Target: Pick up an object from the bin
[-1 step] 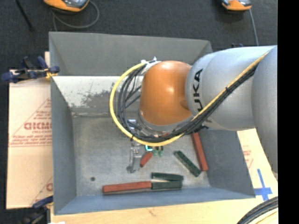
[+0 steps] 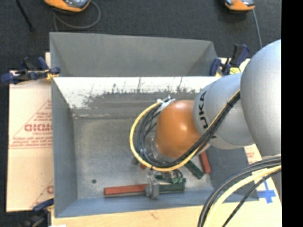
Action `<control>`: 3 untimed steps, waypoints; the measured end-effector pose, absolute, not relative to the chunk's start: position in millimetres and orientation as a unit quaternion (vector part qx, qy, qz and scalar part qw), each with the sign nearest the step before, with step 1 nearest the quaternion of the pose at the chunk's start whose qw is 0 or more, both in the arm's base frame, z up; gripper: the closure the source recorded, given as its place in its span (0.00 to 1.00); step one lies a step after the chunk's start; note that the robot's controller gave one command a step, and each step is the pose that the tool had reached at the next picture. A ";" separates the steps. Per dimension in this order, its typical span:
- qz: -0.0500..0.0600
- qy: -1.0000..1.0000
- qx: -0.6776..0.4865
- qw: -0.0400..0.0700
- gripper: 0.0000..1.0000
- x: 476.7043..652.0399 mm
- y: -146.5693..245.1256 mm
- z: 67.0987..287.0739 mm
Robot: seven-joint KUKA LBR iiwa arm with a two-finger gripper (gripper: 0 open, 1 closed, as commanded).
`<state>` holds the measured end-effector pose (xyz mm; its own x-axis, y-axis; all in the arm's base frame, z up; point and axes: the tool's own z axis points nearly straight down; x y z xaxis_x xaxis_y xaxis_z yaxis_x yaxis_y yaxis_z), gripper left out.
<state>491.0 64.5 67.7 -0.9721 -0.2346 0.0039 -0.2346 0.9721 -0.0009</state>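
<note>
**While the gripper (image 2: 153,188) sits low by the near wall, the red bar (image 2: 124,190) looks the likeliest pick**

Because the orange cover (image 2: 174,129) and its cables hide most of the wrist, I cannot tell whether the gripper is spread or closed, nor whether anything is in it. I see it down at the floor of the bin (image 2: 64,126), close to the near wall, at the right end of the red bar, which lies flat along that wall. A green piece (image 2: 174,186) lies just to its right. A red piece (image 2: 204,163) lies further right, partly under the arm.

I judge the bar stiff, light and thin, so it should neither bend nor break. Taken at its end it would likely tip, so I would sooner close across its narrow width near the middle. The wall leaves little room on that side.
</note>
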 end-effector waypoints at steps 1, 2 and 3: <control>0.002 -0.993 0.117 -0.003 0.00 529.7 -14.5 75.5; -0.001 -0.993 0.119 -0.001 1.00 528.0 -8.3 74.9; 0.001 -0.957 0.290 -0.004 1.00 533.8 7.9 148.1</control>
<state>533.8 7.9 148.1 -0.8313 -0.5557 -0.0071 -0.5557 0.8314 -0.0038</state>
